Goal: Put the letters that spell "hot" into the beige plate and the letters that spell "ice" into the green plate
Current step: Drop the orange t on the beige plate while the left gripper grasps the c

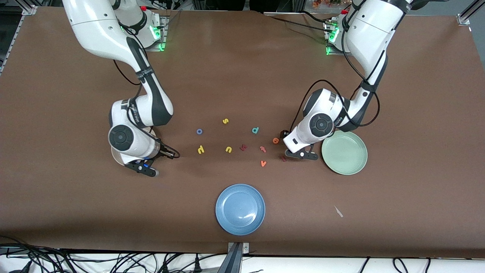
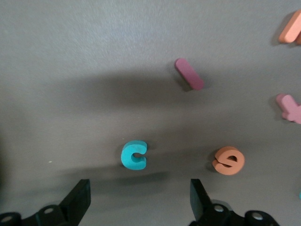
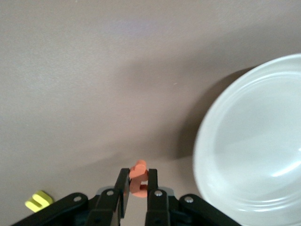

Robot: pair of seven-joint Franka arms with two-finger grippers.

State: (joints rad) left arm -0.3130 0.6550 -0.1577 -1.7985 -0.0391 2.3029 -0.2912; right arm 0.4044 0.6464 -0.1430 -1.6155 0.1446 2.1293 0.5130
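My right gripper [image 3: 138, 188] [image 1: 146, 166] is shut on the orange "t" [image 3: 138, 173], over the table just beside the beige plate [image 3: 254, 155], which the right arm mostly hides in the front view. My left gripper [image 2: 139, 197] [image 1: 300, 153] is open over the table beside the green plate [image 1: 344, 152], its fingers apart on either side of the teal "c" [image 2: 134, 155] and not touching it. Close by lie the orange "e" [image 2: 228, 160] [image 1: 276, 140] and the dark red "i" [image 2: 189, 74] [image 1: 283, 158]. The yellow "h" [image 1: 201, 149] and blue "o" [image 1: 199, 131] lie mid-table.
Other loose letters lie mid-table: yellow "s" [image 1: 225, 121], yellow "u" [image 1: 228, 149], teal "d" [image 1: 255, 130], a dark red letter [image 1: 243, 147], a redder "t" [image 1: 263, 149], orange "v" [image 1: 263, 163]. A blue plate [image 1: 240, 209] sits nearer the front camera.
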